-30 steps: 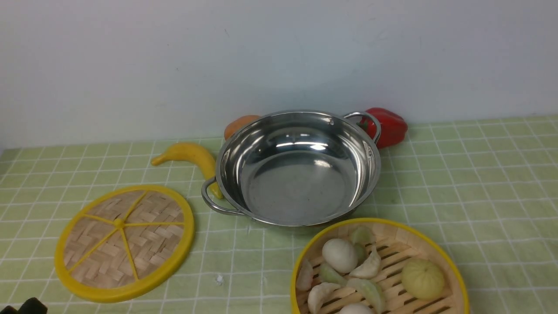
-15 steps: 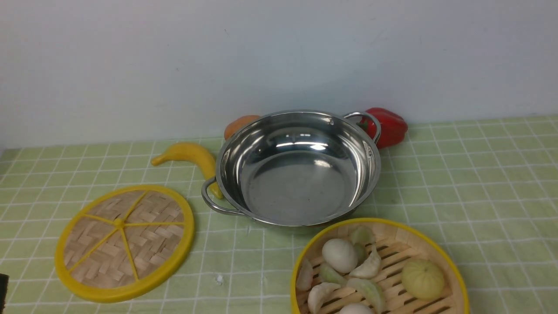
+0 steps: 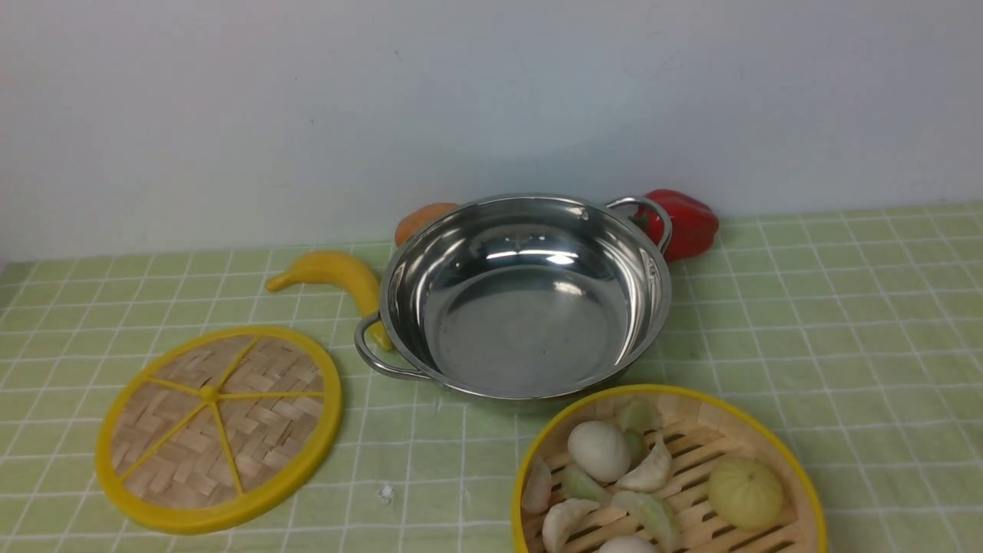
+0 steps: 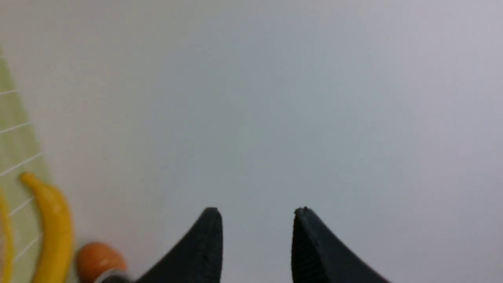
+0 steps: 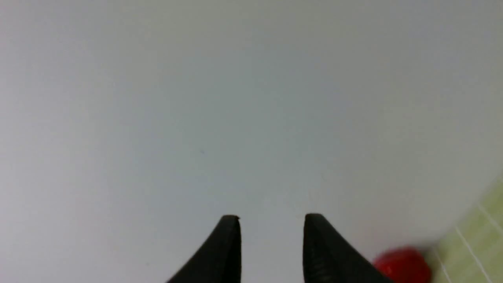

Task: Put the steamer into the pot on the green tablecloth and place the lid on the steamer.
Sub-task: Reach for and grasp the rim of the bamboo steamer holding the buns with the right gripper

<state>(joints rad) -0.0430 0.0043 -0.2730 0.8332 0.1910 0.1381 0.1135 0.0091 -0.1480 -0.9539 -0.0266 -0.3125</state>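
The shiny steel pot (image 3: 526,296) stands empty at the middle back of the green tablecloth (image 3: 829,322). The steamer (image 3: 668,472) with dumplings and buns sits in front of it at the lower right, partly cut off by the frame edge. The flat woven lid (image 3: 219,426) lies at the lower left. Neither gripper shows in the front view. The left gripper (image 4: 257,212) is open and empty, facing the wall. The right gripper (image 5: 271,218) is open and empty, also facing the wall.
A yellow banana (image 3: 334,276) lies left of the pot and shows in the left wrist view (image 4: 55,228). An orange fruit (image 3: 421,219) sits behind the pot. A red pepper (image 3: 686,223) sits by the pot's right handle. A pale wall stands behind.
A dark part of the left arm at the lower left corner of the front view has drawn back out of the frame. Nothing on the cloth has moved.
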